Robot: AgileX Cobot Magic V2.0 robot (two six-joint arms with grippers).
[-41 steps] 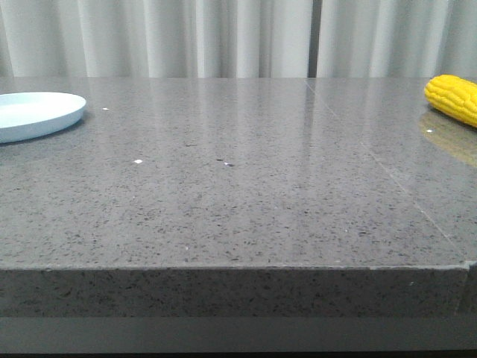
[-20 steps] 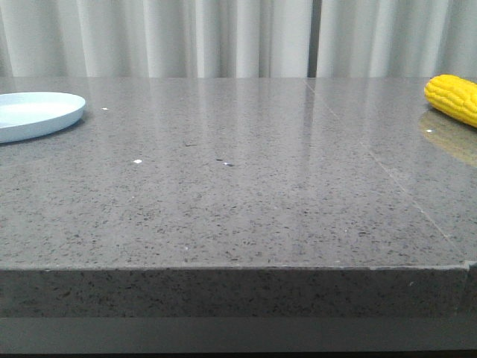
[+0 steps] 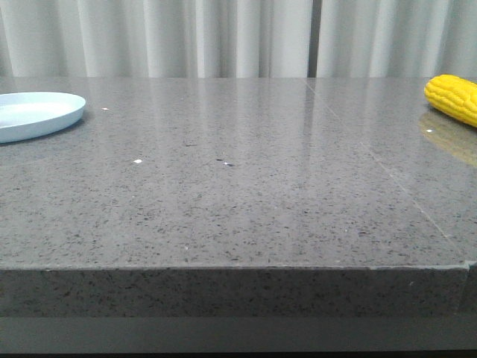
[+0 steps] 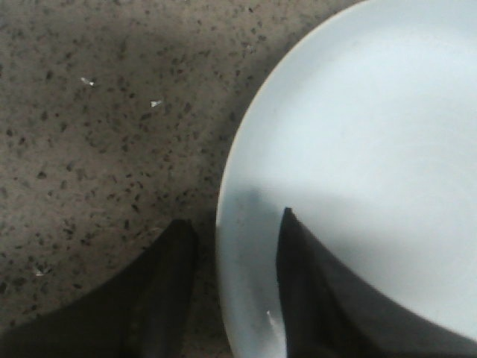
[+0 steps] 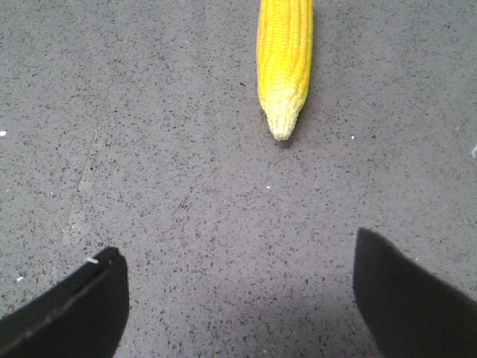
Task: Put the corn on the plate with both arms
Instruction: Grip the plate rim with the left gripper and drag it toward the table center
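The corn (image 5: pixel 284 63) lay flat on the speckled grey table (image 3: pixel 238 194), its paler tapered tip pointing toward the right gripper (image 5: pixel 238 298) and stopping well short of it, with bare stone between the tip and the two dark fingers (image 5: pixel 71 309). Those fingers stood wide apart, holding nothing, and the cob lined up roughly with the gap between them, slightly toward one side. In the front view the corn (image 3: pixel 452 97) sat at the far right of the table, partly cut off by the picture's edge, its yellow reflection showing on the polished surface just below it. The plate (image 3: pixel 33 113) rested at the far left of the same view, also cut by the picture's edge — corn and plate were well apart, with the whole middle of the tabletop between them. The left gripper (image 4: pixel 235 294) hovered over the plate's rim (image 4: pixel 227 224): one finger (image 4: pixel 160 298) was over the table just outside the rim, the other over the pale inner surface of the plate, so the rim passed between them. The jaws were parted by a narrow gap and gripped nothing; whether either finger touched the plate could not be told. The table's front edge ran straight across the front view, with a small chip near its right corner — behind the table hung pale curtains (image 3: pixel 238 37).
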